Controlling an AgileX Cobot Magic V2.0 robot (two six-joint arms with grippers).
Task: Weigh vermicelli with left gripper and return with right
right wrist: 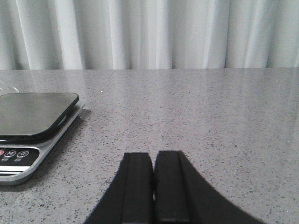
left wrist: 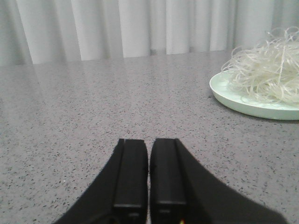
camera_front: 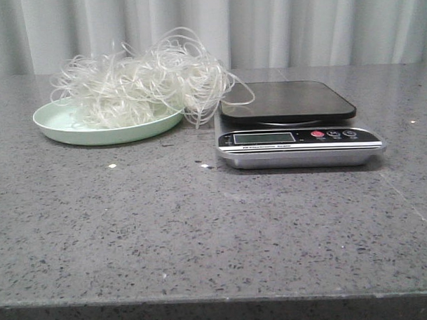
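The vermicelli (camera_front: 144, 82) is heaped on the green plate (camera_front: 65, 130) beside the scale (camera_front: 296, 125), well apart from the left tool (left wrist: 148, 172) and right tool (right wrist: 153, 179), both closed and empty.

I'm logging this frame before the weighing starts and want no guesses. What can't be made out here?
- Scale display: front view, readout too small and faint to read.
- Plate middle: front and left wrist views, covered by the vermicelli.
- Plate's right side: left wrist view, cut off by the frame.
- Scale's far side: right wrist view, cut off by the frame.
- Left gripper and right gripper: absent from the front view.
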